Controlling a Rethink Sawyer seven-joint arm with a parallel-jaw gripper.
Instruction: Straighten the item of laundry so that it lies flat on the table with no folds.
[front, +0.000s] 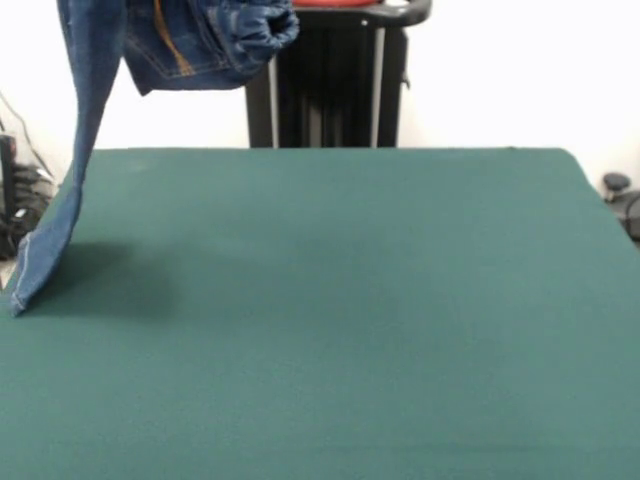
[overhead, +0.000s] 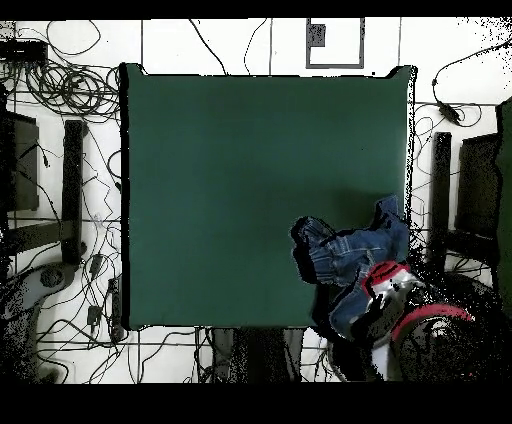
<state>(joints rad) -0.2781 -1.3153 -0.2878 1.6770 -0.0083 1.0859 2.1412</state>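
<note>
Claw (overhead: 385, 290) hung by the table's (front: 350, 300) corner nearest the robot; I could not tell its grip. Under it the jeans (front: 85, 150) dangled, one leg touching the tabletop's edge.

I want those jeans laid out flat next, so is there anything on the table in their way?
Nothing visible. The green table is bare but for the jeans in both views. The jeans hang lifted above its corner near the robot, bunched at the top, with one leg trailing down to the table's edge. The gripper itself is visible only in the overhead view.
</note>
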